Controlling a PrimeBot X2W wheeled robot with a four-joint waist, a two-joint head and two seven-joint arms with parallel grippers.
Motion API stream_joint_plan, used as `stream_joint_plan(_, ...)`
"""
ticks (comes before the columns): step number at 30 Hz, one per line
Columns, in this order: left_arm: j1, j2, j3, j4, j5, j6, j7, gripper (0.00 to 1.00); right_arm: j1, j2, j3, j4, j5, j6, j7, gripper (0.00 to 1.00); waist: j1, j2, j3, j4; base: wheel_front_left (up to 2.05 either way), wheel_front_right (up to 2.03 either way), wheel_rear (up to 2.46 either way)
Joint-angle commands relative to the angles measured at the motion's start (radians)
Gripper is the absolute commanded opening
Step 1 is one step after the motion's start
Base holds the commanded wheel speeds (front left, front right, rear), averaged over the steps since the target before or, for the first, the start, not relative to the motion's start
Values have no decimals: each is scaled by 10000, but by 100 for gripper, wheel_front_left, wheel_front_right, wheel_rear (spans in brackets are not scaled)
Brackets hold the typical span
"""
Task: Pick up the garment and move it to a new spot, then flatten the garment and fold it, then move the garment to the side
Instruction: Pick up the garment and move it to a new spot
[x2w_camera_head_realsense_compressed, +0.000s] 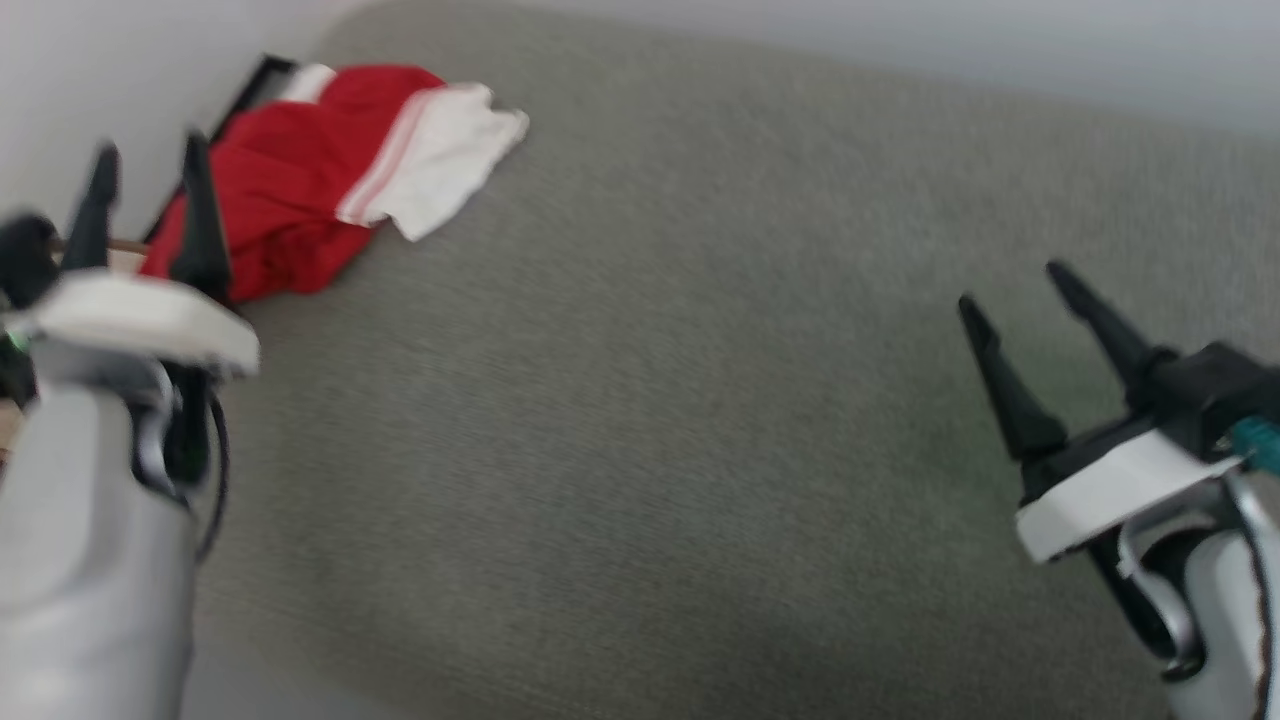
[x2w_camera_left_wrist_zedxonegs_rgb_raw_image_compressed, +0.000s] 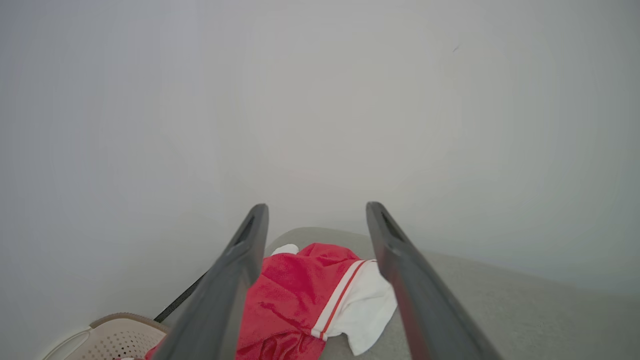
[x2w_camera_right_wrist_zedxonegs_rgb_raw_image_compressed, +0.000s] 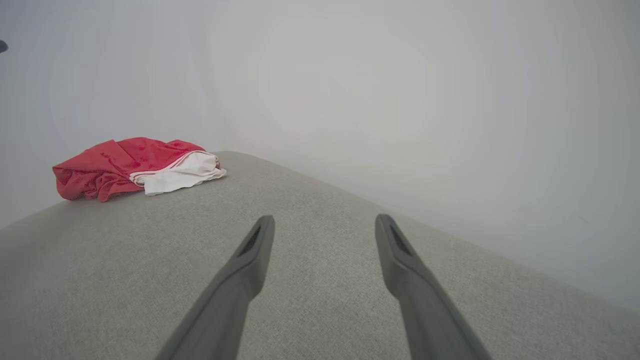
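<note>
The garment (x2w_camera_head_realsense_compressed: 300, 170) is a crumpled red jersey with a white sleeve end and striped trim, bunched at the far left corner of the grey padded surface (x2w_camera_head_realsense_compressed: 700, 400). My left gripper (x2w_camera_head_realsense_compressed: 150, 165) hovers open just in front of the heap, its fingers framing the red cloth (x2w_camera_left_wrist_zedxonegs_rgb_raw_image_compressed: 305, 295) in the left wrist view, with nothing between them. My right gripper (x2w_camera_head_realsense_compressed: 1010, 285) stands open and empty over bare grey fabric at the right. In the right wrist view the garment (x2w_camera_right_wrist_zedxonegs_rgb_raw_image_compressed: 130, 167) lies far off to the left, beyond the spread fingers (x2w_camera_right_wrist_zedxonegs_rgb_raw_image_compressed: 250, 265).
A pale perforated basket (x2w_camera_left_wrist_zedxonegs_rgb_raw_image_compressed: 110, 340) shows past the surface's left edge, beside a thin black strip (x2w_camera_head_realsense_compressed: 250, 90). A plain white wall (x2w_camera_left_wrist_zedxonegs_rgb_raw_image_compressed: 320, 100) closes in behind and to the left. Bare grey surface stretches across the middle and right.
</note>
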Motion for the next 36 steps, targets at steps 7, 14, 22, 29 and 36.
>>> stream_joint_plan(7,-2429,311,44,2335,-119,-6,212,100,-754,-477,-48,-1107,7,-7,301,100,0,0,2145,-1205,0,0,0)
stream_joint_plan(14,-4272,721,91,5003,-162,348,1107,100,-1330,-793,-58,-2227,66,-7,576,100,0,0,3252,-1790,0,0,0)
stream_joint_plan(22,-5438,832,59,7182,-326,718,2785,100,-1531,-964,-191,-2972,90,-7,938,100,0,0,3803,-2100,0,0,0)
stream_joint_plan(29,-5607,498,50,7802,-644,381,4140,100,-1480,-1071,-429,-3481,103,-7,1276,100,0,0,4171,-2171,0,0,0)
stream_joint_plan(36,-5417,213,-15,8084,-837,396,5059,0,-1506,-1075,-544,-3810,-15,-7,1528,100,0,0,4342,-2050,0,0,0)
